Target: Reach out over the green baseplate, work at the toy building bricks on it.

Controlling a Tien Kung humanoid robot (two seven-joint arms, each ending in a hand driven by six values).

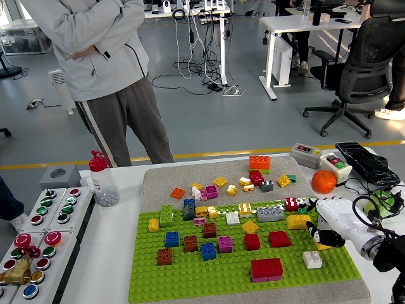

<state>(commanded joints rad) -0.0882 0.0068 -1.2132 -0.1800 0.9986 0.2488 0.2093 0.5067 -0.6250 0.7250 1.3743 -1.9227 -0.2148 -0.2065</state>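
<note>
White-shelled right hand (330, 223) over right edge of flat green studded baseplate (190, 275), fingers loosely curled, holding nothing, just beside yellow brick (297, 221), white brick (312, 259) nearby, red brick (279, 239) further in.

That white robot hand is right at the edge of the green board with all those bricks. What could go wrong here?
Two things, probably. The right hand sits low at the right edge of the green baseplate, close to the yellow brick and the white brick; a sweep sideways could knock them loose. Just behind it lie an orange and loose cables, which the arm might snag or roll away.
</note>
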